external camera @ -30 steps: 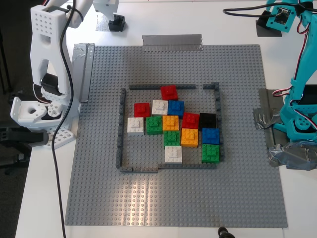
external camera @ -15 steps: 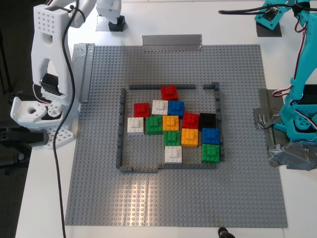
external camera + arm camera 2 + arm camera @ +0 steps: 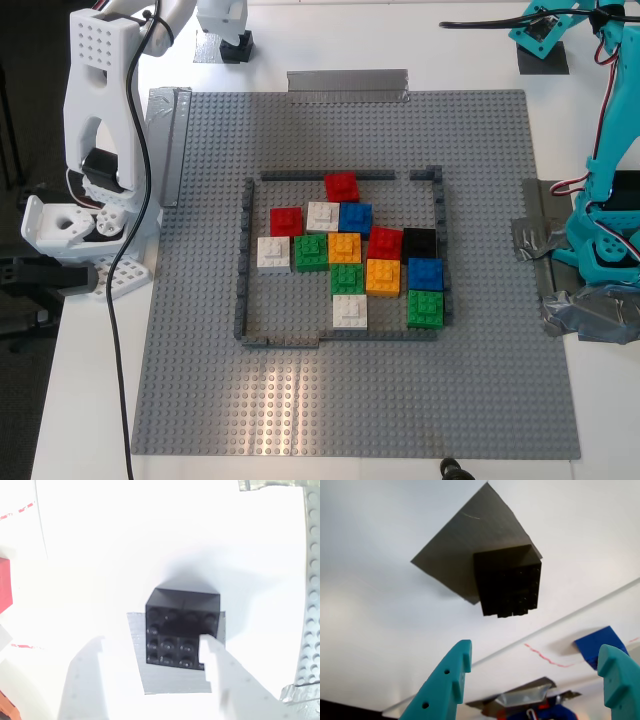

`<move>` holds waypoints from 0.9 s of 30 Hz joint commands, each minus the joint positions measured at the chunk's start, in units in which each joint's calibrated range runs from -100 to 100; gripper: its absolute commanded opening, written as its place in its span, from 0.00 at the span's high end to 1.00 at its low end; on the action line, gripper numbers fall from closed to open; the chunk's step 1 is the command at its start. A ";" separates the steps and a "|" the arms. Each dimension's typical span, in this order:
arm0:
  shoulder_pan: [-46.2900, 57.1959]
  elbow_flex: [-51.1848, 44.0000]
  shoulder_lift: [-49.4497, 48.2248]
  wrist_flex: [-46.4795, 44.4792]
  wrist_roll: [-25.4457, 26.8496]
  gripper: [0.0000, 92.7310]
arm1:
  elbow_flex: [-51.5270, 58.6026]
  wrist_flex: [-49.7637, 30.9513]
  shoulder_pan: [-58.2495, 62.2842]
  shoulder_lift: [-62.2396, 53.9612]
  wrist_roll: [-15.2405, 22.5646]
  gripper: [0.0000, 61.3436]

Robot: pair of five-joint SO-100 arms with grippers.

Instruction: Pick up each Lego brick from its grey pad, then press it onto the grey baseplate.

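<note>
Inside, the frame holds coloured bricks; my first gripper and second gripper hover with jaws released.

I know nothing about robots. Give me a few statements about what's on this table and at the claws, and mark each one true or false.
1. My first claw is open, with a black Lego brick ahead on a grey pad. True.
2. My second claw already carries its black Lego brick clear of its grey pad. False: the brick sits on the pad.
3. One black brick stands inside the dark-grey frame on the grey baseplate. True.
4. The frame holds only red bricks. False: white, blue, green and orange ones too.
</note>
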 commanded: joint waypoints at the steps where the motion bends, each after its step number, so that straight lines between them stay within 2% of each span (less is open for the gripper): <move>1: 0.63 -2.32 0.67 -2.02 -0.60 0.71 | -0.78 0.38 -0.92 -0.96 -0.39 0.62; 16: -0.02 -2.32 2.30 -3.65 -0.41 0.71 | -0.87 1.60 -1.50 -1.65 -0.69 0.63; 21: -0.02 -4.67 5.05 -3.65 -0.41 0.71 | -0.06 1.84 -2.08 -1.82 -0.59 0.76; 27: 0.19 -11.53 9.08 -3.16 -0.60 0.71 | 0.49 3.22 -2.59 -1.82 0.14 0.75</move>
